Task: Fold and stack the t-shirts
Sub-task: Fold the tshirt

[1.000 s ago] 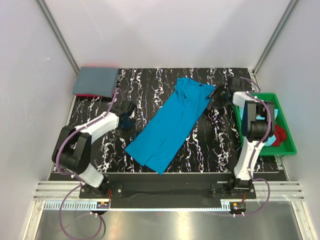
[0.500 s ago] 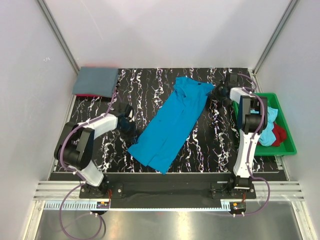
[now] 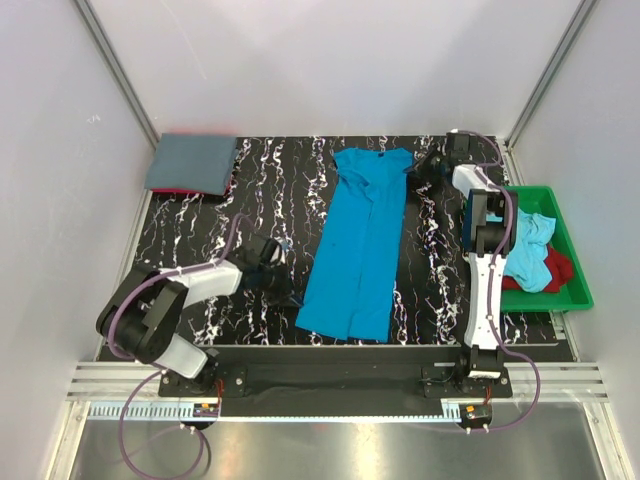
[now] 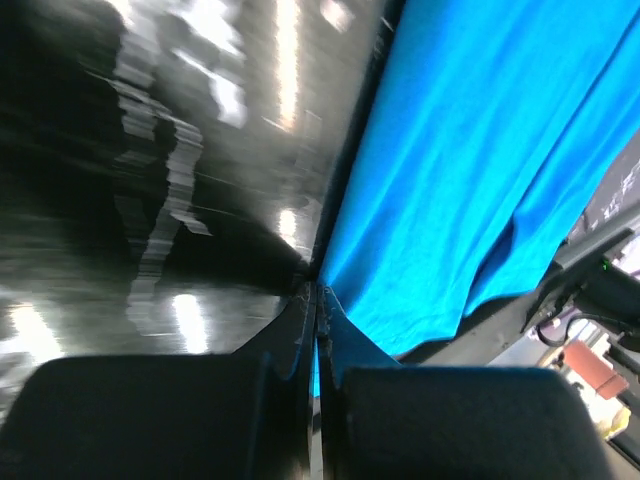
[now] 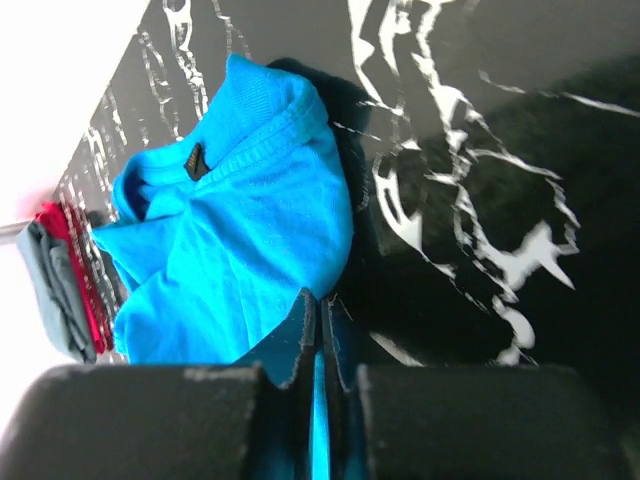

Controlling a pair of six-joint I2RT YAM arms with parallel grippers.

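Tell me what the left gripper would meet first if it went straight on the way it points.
The turquoise t-shirt: the left gripper is shut on its edge, so straight ahead lies more of that cloth, probably nothing else first.

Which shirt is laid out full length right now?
The bright blue shirt mid-table; the grey shirt lies folded far left, the aqua shirt is crumpled in the tray.

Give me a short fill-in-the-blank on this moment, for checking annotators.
1. The left gripper and right gripper are both ____ on the turquoise t-shirt.
2. The folded grey t-shirt lies at the far ____ corner of the table.
3. The ____ tray holds crumpled t-shirts.
Missing: shut; left; green.
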